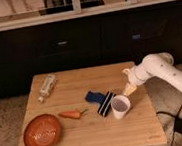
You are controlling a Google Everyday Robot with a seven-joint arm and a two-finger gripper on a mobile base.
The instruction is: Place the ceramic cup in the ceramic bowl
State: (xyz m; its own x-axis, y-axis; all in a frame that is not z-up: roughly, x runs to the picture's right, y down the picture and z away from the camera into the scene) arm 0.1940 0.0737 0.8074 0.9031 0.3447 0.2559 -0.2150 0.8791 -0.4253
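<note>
Dark, glossy cabinet fronts (pixel 65 43) fill the back of the room under a pale counter edge, and a speckled stone-like floor (pixel 9 113) runs below them. On that floor stands a rectangular surface (pixel 93 138) of light wood with fine grain running along its length. At its front left corner sits the ceramic bowl (pixel 42 132), wide, shallow and round, terracotta orange-red with a faint pale pattern inside. Just right of the bowl lies a small tapered carrot (pixel 71 114), orange, its thin end pointing left. A clear glass bottle (pixel 47 87) lies on its side near the back left. Near the middle is a soft-looking blue cloth (pixel 92 95), and touching its right side is a dark flat object with pale stripes (pixel 106 104). The ceramic cup (pixel 120 106) stands upright just beside that striped object, white, smooth and tapered, with a pale purplish inside; it is well apart from the bowl. A smooth, rounded white arm (pixel 157 69) reaches in from the right, and its pale yellowish gripper (pixel 129 86) hangs over the right part of the surface, just above and to the right of the cup. The gripper is released; whether it touches the cup cannot be told.
</note>
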